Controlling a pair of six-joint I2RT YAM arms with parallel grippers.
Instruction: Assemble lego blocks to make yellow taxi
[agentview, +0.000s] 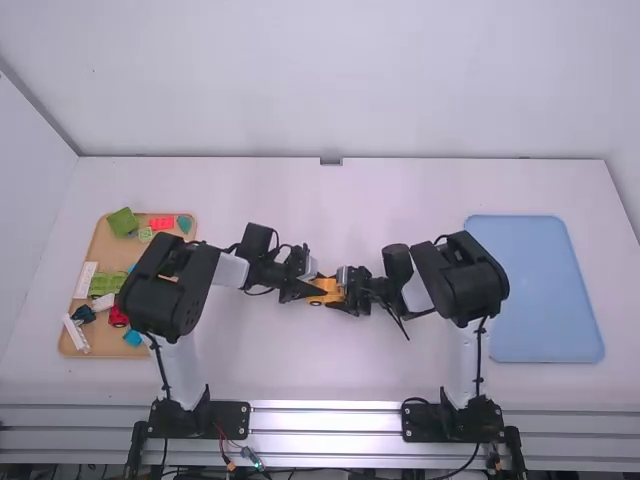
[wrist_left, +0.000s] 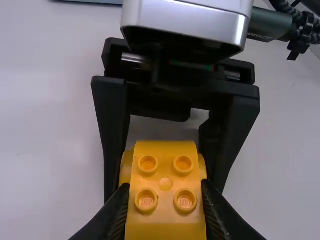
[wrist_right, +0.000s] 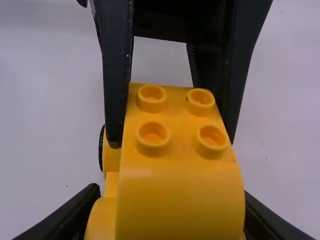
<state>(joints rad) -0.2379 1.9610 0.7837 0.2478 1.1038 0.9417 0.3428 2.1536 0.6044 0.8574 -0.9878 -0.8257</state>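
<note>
Find yellow taxi (agentview: 328, 290) near mid-table, between left gripper (agentview: 312, 288) and right gripper (agentview: 349, 291), pinched by both, one from each end. In left wrist view, see the left one closed on a yellow brick of it, with fingers (wrist_left: 112, 212) against both sides. In right wrist view, see the right one likewise clamped on its other end, around a yellow rounded part. Count four studs (wrist_right: 152, 133) on top in that view; note also a black wheel (wrist_right: 101, 150) low at one side. Cannot tell from here if resting on table (agentview: 270, 360) or lifted clear.

On the left side of it, find wooden tray (agentview: 92, 250), partly under left arm (agentview: 165, 290). In far part of tray, note green block (agentview: 123, 222), red block (agentview: 161, 223) and teal block (agentview: 184, 224). Farther toward near end, see white block (agentview: 85, 280), lime block (agentview: 108, 283), dark piece (agentview: 84, 314), red piece (agentview: 118, 317) and, near the edge, blue block (agentview: 132, 338). On the right side, beyond right arm (agentview: 460, 280), find blue tray (agentview: 535, 290), lying flat
</note>
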